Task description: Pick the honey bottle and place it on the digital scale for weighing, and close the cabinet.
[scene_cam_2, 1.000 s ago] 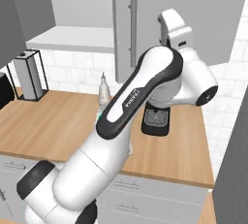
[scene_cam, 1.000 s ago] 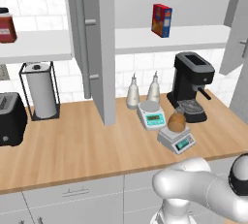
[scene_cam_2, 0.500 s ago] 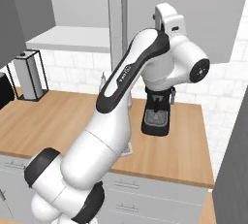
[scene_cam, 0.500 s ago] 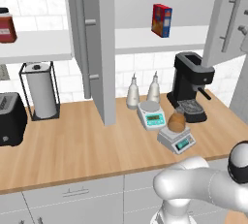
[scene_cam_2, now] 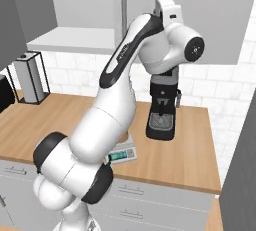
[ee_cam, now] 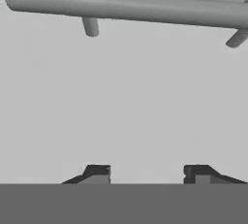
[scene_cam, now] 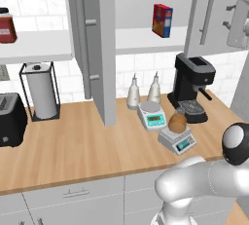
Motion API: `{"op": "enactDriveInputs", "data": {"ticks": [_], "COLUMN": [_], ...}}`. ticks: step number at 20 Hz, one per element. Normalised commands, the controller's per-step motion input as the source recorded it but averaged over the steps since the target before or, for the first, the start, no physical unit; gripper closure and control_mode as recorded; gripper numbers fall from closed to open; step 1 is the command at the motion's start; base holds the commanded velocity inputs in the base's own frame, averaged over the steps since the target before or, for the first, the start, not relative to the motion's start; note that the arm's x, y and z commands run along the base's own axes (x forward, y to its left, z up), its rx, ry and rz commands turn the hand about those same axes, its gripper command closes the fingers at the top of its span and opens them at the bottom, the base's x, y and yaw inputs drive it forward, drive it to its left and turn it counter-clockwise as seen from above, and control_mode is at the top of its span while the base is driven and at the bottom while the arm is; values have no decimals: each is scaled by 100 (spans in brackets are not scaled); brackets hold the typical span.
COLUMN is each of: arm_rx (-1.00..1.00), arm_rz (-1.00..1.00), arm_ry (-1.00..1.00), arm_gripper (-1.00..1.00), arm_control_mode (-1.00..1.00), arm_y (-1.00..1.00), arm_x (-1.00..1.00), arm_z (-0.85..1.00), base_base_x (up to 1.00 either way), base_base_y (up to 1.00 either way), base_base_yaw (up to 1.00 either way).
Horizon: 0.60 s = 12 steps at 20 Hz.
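One honey bottle (scene_cam: pixel 178 121) sits on the digital scale (scene_cam: pixel 177 140) (two scales here); my gripper (ee_cam: pixel 147 172) faces the cabinet (scene_cam: pixel 206 17) door, fingers apparently apart, gripping nothing.

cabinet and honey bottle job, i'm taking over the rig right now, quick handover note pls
Gripper: fingers apart, nothing between them, up facing the right cabinet door, just to the right of its bar handle.
Honey bottle: upright on the digital scale, on the counter in front of the coffee machine.
Done: bottle placed for weighing.
Left: close the cabinet; the right door is ajar and the left door stands wide open.
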Motion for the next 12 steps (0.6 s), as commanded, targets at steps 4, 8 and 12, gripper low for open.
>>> {"op": "enactDriveInputs", "data": {"ticks": [4,8,12], "arm_rx": [0,0,0], "arm_rz": [0,0,0], "arm_ry": [0,-2,-10], "arm_gripper": [-100,-100,-100], "arm_control_mode": [-100,-100,-100], "arm_y": [2,0,1], "arm_x": [88,92,92], "arm_z": [-44,-64,-68], "base_base_x": [0,0,0], "base_base_y": [0,0,0], "base_base_yaw": [0,0,0]}}
